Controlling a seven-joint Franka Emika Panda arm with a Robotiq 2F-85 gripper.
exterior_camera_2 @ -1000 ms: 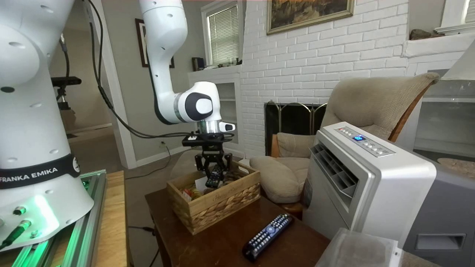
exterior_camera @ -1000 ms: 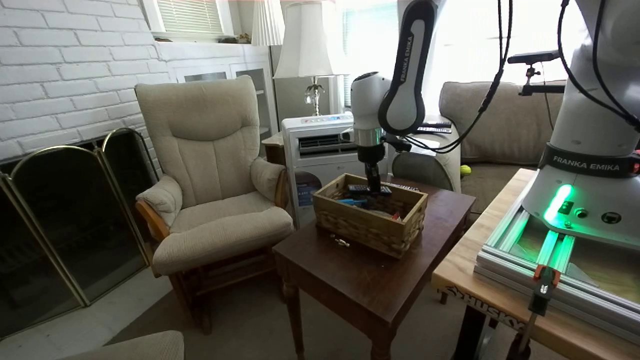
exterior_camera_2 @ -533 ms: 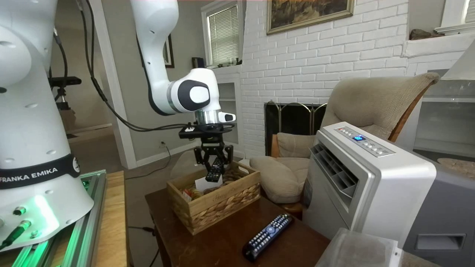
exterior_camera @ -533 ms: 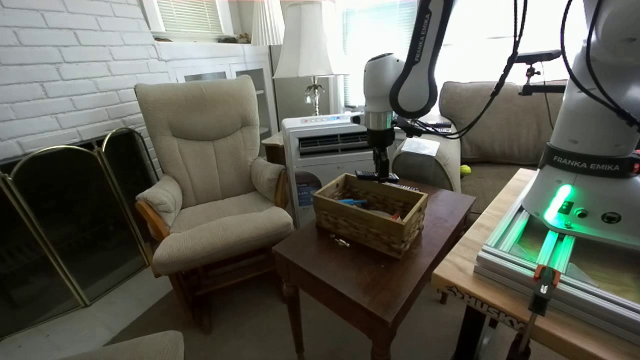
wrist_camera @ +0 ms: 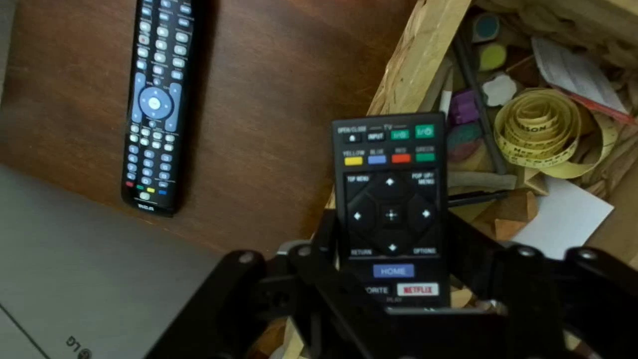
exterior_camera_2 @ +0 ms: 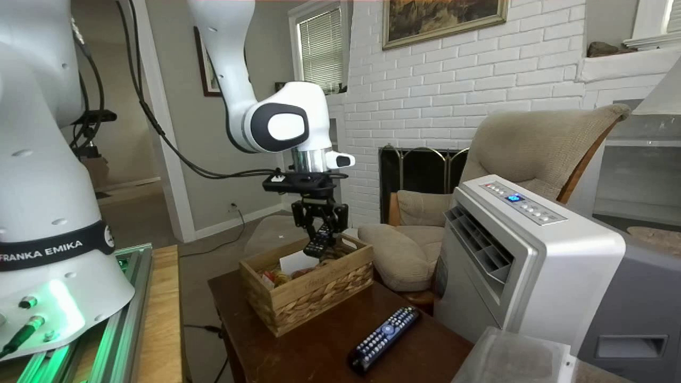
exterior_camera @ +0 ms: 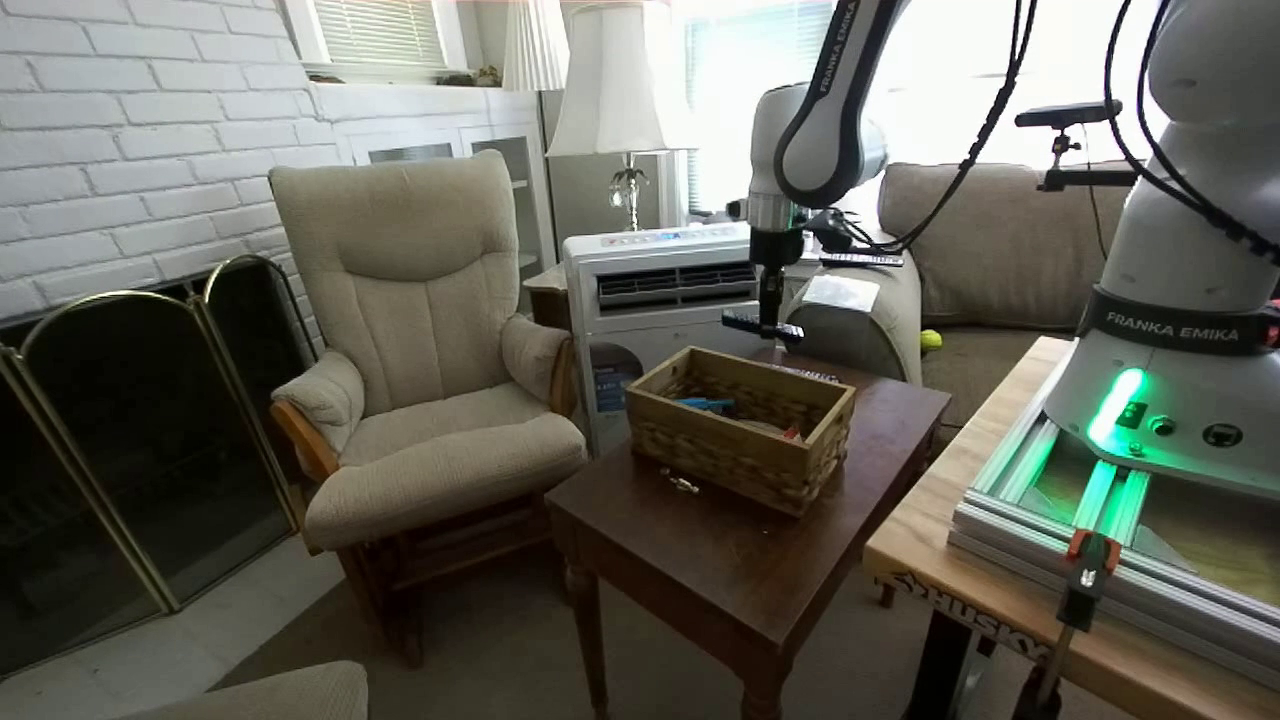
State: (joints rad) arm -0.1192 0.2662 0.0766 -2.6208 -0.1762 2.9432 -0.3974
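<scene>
My gripper is shut on the long sides of a black remote with coloured buttons and HOME and NETFLIX keys. In both exterior views the gripper holds this remote above the wooden woven basket, near its rim. In the basket lie a rolled yellow tape measure, white paper and small clutter. A second, longer black remote lies on the table beside the basket; it also shows in the wrist view.
The dark wooden table bears the basket and some small white bits. A white air conditioner stands at the table's edge. A beige rocking chair, a sofa and the robot's bench stand around.
The gripper has risen out of the basket with the black remote held in it and shifted sideways toward the side where the second remote lies. The basket and second remote have not moved.
</scene>
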